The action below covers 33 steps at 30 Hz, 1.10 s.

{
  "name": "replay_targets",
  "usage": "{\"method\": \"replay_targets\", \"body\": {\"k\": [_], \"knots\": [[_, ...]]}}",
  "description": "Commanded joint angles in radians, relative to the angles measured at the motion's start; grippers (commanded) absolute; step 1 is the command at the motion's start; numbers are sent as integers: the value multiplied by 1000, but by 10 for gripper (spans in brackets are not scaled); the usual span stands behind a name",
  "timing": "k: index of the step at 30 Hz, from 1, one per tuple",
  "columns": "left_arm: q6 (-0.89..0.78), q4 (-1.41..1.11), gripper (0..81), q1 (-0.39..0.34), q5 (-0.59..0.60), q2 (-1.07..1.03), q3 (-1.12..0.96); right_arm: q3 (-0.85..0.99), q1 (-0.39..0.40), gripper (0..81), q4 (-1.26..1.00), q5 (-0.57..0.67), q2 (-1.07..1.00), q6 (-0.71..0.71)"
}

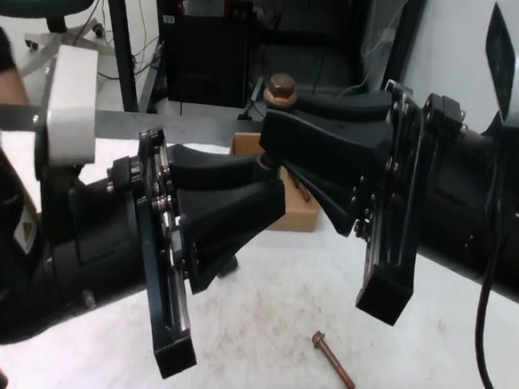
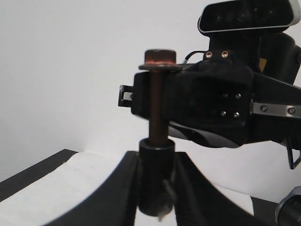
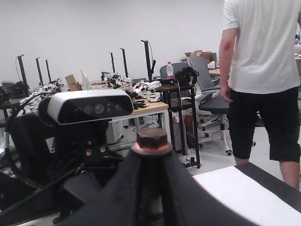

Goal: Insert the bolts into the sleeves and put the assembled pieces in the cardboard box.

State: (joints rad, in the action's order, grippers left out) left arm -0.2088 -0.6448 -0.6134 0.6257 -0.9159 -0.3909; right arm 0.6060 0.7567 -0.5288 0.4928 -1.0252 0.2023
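Bolt (image 2: pixel 155 96) stands upright in your right claw (image 3: pixel 151 165), which is clenched on the shaft just under the head. Its lower end meets the top of the black sleeve (image 2: pixel 156 176), and your left claw (image 1: pixel 269 182) grips that sleeve directly below the right claw. You'll see a second bolt (image 1: pixel 333 361) lying on the bench (image 1: pixel 258 337) beneath the right claw. The cardboard box (image 1: pixel 298 217) sits beyond both claws.

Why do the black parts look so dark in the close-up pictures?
Left wrist view: sleeve and bolt stand dark against a bright white wall. Right wrist view: right pincer dark before the lit room. High view: even light, faint shadows.
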Motion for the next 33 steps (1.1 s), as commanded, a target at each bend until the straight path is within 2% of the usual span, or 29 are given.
{"method": "replay_targets", "body": {"k": [1,4,6,17,19,23,25,27,30,31,33], "knots": [[1,-24,3,4,-41,3,-10,8,2,185,-6,8,1,-1],[1,-24,3,4,-41,3,-10,8,2,373,1,-23,1,-1],[1,-24,3,4,-41,3,-10,8,2,434,14,-51,1,-1],[1,-24,3,4,-60,3,-10,8,2,441,23,-53,1,-1],[20,-24,3,4,-127,5,-10,8,2,441,23,-69,1,-1],[180,-21,3,4,-387,6,-21,8,-1,440,11,-103,1,-1],[295,-10,3,4,-492,6,-39,8,-1,407,8,-116,7,3],[349,51,3,4,-552,6,-67,8,-1,322,8,-142,17,15],[343,237,3,12,-599,-14,-139,8,-1,69,13,-199,31,15],[343,319,3,16,-598,-26,-163,8,-3,8,21,-213,36,15],[343,494,3,30,-598,-67,-233,8,-5,6,62,-243,43,5]]}}
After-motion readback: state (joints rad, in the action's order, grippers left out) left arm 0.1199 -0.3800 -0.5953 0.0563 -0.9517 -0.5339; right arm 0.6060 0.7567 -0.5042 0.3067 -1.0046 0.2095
